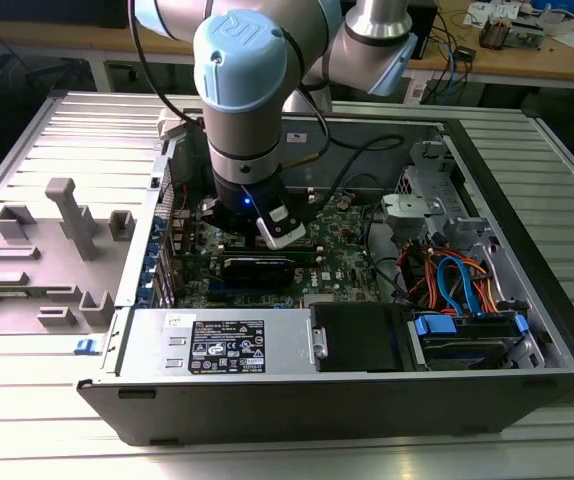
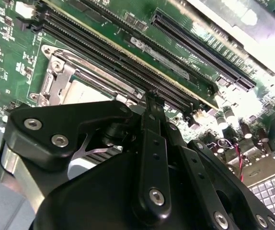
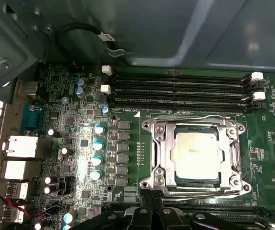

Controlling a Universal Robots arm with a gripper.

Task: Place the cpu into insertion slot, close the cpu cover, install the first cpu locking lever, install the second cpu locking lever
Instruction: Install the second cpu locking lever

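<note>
**CPU seated, cover down**

The cpu (image 3: 195,152) lay in the insertion slot (image 3: 229,178) with the cpu cover (image 3: 158,153) framing it, apparently closed to clamp the chip. Pincer (image 3: 153,214) hovered just beside the socket; it was closed, holding nothing.

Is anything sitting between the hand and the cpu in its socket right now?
Nothing visible does. In the first wrist view the cpu lies in the insertion slot with the cpu cover around it, its metal top bare; the hand hangs at the socket's edge.
</note>
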